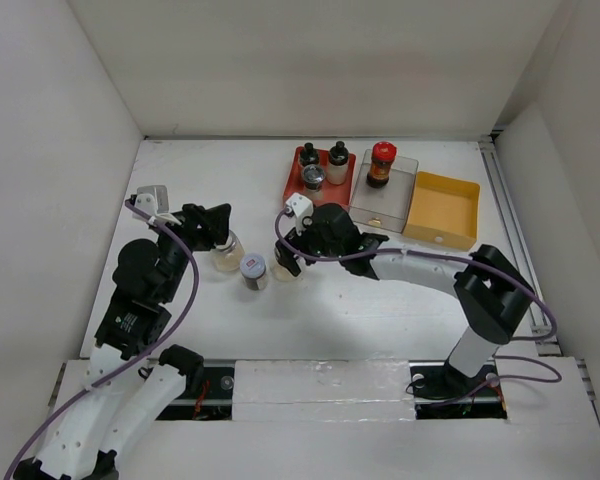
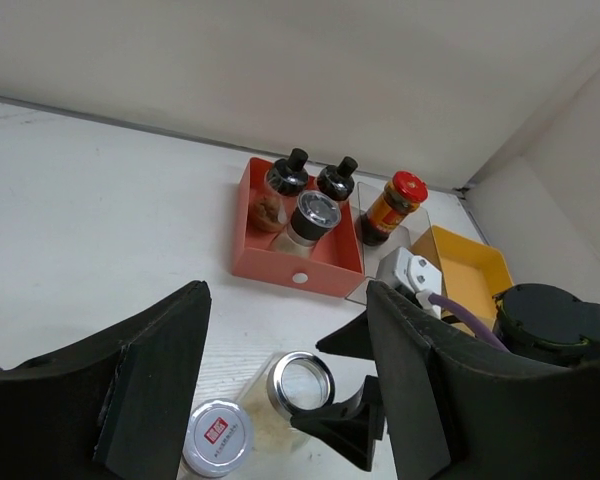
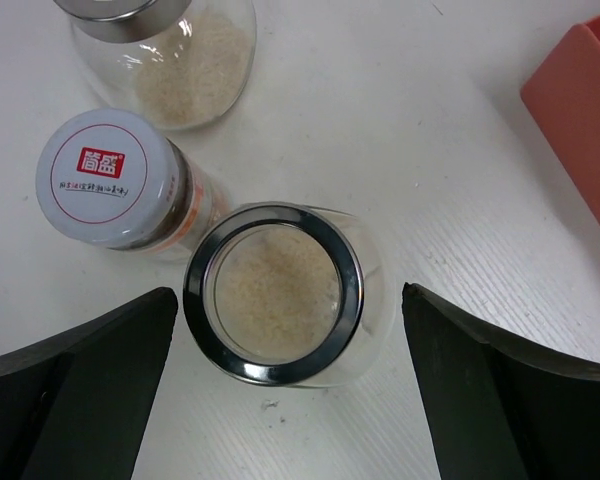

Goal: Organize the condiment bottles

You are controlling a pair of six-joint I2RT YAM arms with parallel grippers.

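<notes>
- Left of the table's middle, my left fingers (image 2: 155, 380) hover parted with nothing between them, beside a pale-filled jar (image 1: 227, 257) standing loose.
- Just right of it, the white-capped jar (image 3: 102, 178) also stands loose.
- Next, my right fingers (image 3: 80, 400) are spread wide on either side of the silver-rimmed jar (image 3: 275, 292), not pinching it.
- Along the far edge, the red tray (image 2: 290, 268) holds a silver-capped jar (image 2: 315, 215) and two black-topped bottles (image 2: 290, 180). The clear tray (image 1: 380, 207) holds the red-capped bottle (image 1: 381, 163). The yellow tray (image 1: 445, 205), nearest the right edge, holds nothing.
- I judge four are sorted and three remain.
</notes>
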